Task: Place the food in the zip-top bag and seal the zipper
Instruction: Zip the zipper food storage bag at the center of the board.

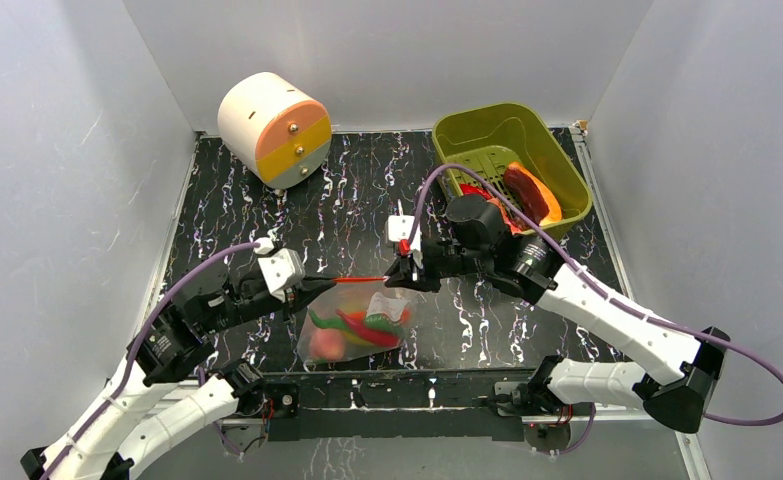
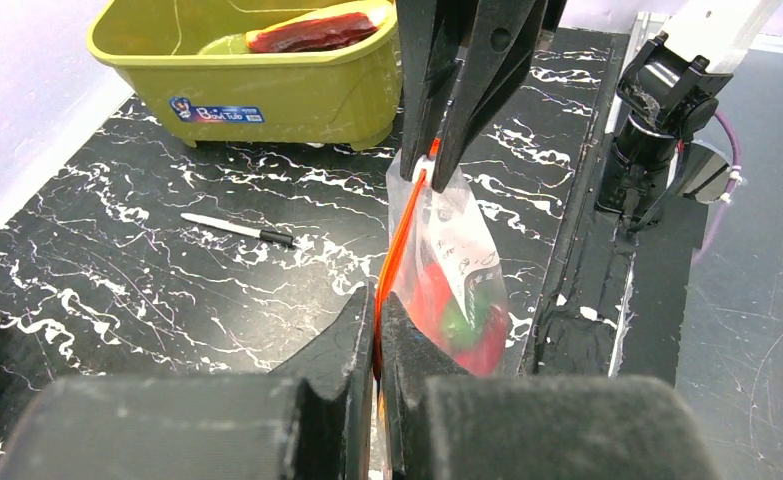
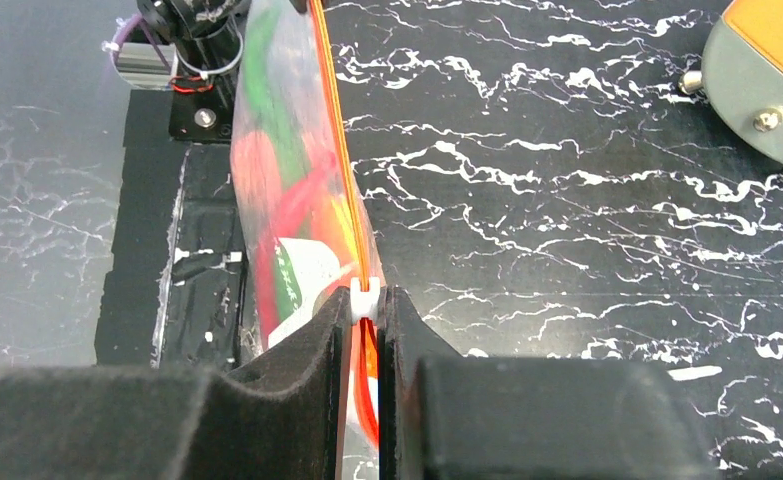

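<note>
The clear zip-top bag [image 1: 352, 330] hangs near the table's front, stretched between my two grippers. Inside it lie a green pepper [image 1: 335, 322], a red chili [image 1: 379, 330] and a pink-orange peach [image 1: 325, 345]. Its orange-red zipper [image 1: 359, 280] runs taut from one gripper to the other. My left gripper [image 1: 304, 287] is shut on the zipper's left end [image 2: 379, 330]. My right gripper [image 1: 403, 272] is shut on the right end, at the white slider [image 3: 365, 296]. The bag also shows in the left wrist view [image 2: 457, 270] and the right wrist view [image 3: 287, 190].
An olive-green tub [image 1: 467, 130] at the back right holds more red and orange food [image 1: 527, 192]. A cream and orange cylinder [image 1: 272, 128] lies at the back left. A thin black-tipped pen [image 2: 237, 229] lies on the black marbled table [image 1: 357, 200].
</note>
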You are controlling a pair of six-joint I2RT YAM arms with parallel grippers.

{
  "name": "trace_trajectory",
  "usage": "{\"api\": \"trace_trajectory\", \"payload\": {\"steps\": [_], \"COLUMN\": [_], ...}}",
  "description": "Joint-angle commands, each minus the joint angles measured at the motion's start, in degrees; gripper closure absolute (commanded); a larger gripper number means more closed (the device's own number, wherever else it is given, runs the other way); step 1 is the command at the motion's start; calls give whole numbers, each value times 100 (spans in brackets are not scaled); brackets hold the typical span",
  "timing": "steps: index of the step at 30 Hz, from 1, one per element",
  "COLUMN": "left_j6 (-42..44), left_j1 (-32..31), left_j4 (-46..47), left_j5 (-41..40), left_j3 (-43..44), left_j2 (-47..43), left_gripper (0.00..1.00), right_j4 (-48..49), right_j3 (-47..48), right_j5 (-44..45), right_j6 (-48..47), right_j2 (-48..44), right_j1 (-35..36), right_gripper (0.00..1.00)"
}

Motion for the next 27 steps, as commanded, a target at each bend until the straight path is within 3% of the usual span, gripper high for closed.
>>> {"api": "trace_trajectory", "payload": {"steps": [1,27], "left_j6": [2,186], "left_j1": [-14,-13], "left_j4": [-36,-497], "left_j5": [-278,-914], "left_j3": [220,559], "left_j2": [-203,-363], "left_gripper": [100,100], "right_j4": [-492,-1966], "right_j3": [41,196], "right_j5": [376,1271], "right_j6": [-186,-439], "right_j2": [-283,-830], "right_j1": [-174,-440], "right_gripper": [100,100]}}
